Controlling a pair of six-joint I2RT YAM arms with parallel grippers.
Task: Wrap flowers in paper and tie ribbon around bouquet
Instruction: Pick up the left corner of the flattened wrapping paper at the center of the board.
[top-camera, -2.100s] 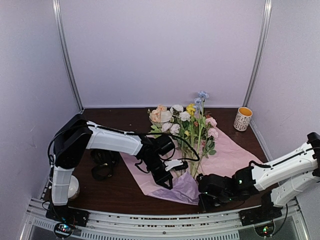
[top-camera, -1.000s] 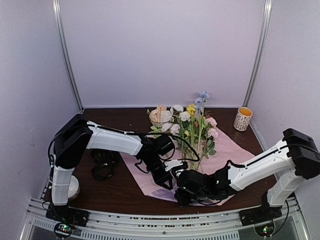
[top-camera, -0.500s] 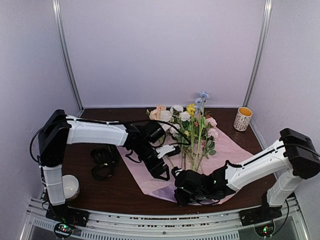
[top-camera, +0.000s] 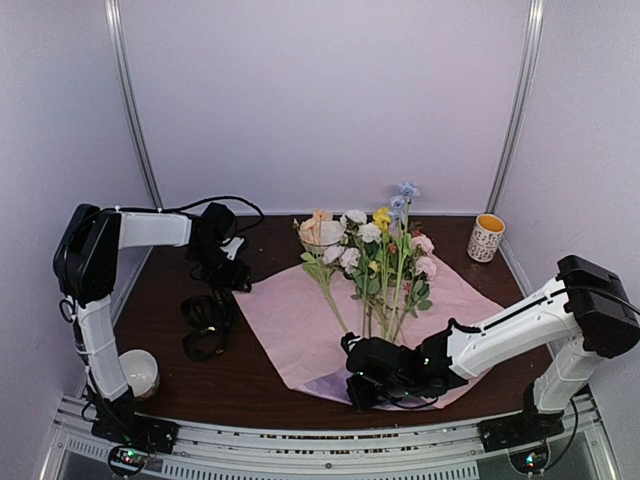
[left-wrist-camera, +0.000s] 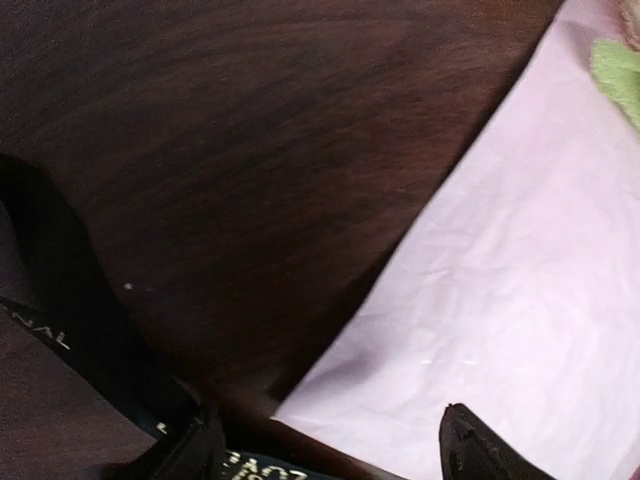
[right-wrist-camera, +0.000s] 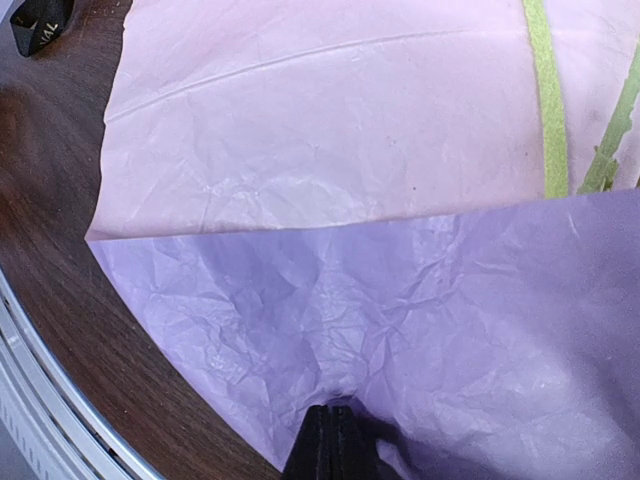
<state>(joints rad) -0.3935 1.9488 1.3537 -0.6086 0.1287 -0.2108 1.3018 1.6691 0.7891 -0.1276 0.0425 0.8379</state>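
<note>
I judged the thin lilac/pink tissue paper sheet (top-camera: 290, 320), on the dark wood table (top-camera: 245, 392) under the green-stemmed flowers (top-camera: 385, 250), light, tear-prone, best edge-gripped: R gripper (right-wrist-camera: 335, 425) pinched its folded corner, L gripper (left-wrist-camera: 330, 450) open, empty.

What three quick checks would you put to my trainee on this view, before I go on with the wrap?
1. True or false: the right fingers are shut on a folded-over lilac corner of the paper.
2. Where does the ribbon lie? A, across the flowers; B, on the bare table left of the paper; C, inside the cup.
3. Which colour of the paper faces up under the flower stems?
Key: 1 true; 2 B; 3 pale pink.
</note>
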